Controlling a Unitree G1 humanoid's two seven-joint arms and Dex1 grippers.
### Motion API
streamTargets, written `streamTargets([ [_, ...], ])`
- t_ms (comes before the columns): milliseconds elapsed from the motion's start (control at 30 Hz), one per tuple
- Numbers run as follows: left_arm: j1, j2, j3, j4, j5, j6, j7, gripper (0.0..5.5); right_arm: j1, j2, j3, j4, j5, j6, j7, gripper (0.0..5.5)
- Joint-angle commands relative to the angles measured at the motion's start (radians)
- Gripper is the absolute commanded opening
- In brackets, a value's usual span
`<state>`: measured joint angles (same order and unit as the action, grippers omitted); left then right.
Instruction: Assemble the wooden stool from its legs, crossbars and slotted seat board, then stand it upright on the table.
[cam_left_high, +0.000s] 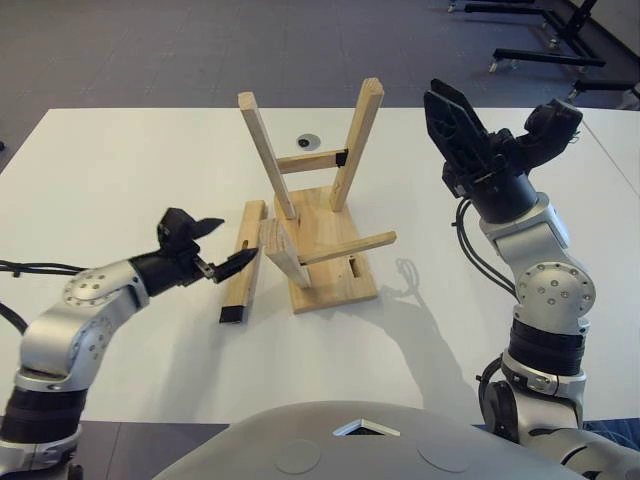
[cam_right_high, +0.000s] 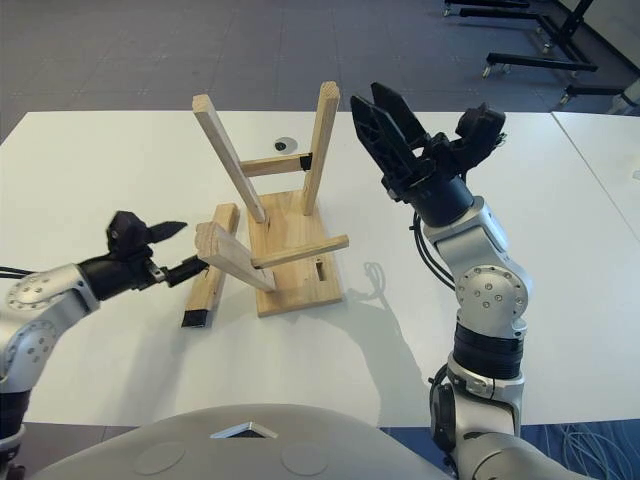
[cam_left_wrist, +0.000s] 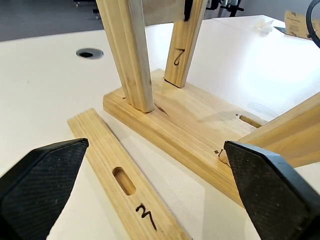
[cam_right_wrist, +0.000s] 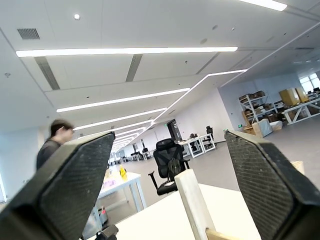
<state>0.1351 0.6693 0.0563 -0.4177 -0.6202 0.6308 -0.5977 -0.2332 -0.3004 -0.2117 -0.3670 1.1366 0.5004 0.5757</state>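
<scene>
White table (cam_left_high: 100, 170) on grey carpet (cam_left_high: 200, 50); ceiling light strips (cam_right_wrist: 125, 50); black office chair (cam_right_wrist: 167, 155), shelving (cam_right_wrist: 252, 107) beyond.

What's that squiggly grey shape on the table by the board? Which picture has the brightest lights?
Left eye view: a soft shadow on the table, right of the board, probably from the right arm's cables. Right wrist view: ceiling light strips shine brightest.
</scene>
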Motion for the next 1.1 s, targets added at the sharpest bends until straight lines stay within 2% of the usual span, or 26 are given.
streamTargets([
  [33, 0.013, -0.046, -0.048, 0.027, 0.083, 0.06, 0.106, 4.98, -0.04, -0.042, -0.009, 0.018, -0.003, 0.029, 0.013, 4.04],
  [167, 0.049, -0.077, -0.123, 0.04, 0.175, 0.131, 0.2, 4.98, -0.011, -0.086, 0.005, -0.011, -0.044, 0.037, 0.041, 4.04],
  [300, 0.085, -0.025, -0.169, 0.025, 0.264, 0.149, 0.206, 4.98, 0.0, -0.093, -0.011, -0.023, -0.031, 0.038, 0.033, 4.04],
  [500, 0.078, 0.0, -0.164, 0.106, 0.33, 0.114, 0.185, 4.98, 0.016, -0.108, -0.011, -0.041, -0.055, 0.03, 0.04, 4.04],
  [567, 0.068, -0.087, -0.071, 0.174, 0.244, 0.045, 0.159, 4.73, 0.022, -0.106, 0.001, -0.045, -0.073, 0.021, 0.044, 4.04],
  [733, 0.103, -0.159, -0.017, 0.29, 0.201, -0.014, 0.117, 3.89, 0.012, -0.101, -0.001, -0.037, -0.08, 0.017, 0.049, 4.04],
  [867, 0.113, -0.153, -0.019, 0.282, 0.217, -0.023, 0.098, 3.16, 0.006, -0.105, -0.004, -0.03, -0.081, 0.017, 0.053, 4.04],
  [1100, 0.128, -0.078, -0.094, 0.3, 0.326, -0.064, 0.075, 2.36, -0.012, -0.105, -0.005, -0.013, -0.09, 0.014, 0.057, 4.04],
])
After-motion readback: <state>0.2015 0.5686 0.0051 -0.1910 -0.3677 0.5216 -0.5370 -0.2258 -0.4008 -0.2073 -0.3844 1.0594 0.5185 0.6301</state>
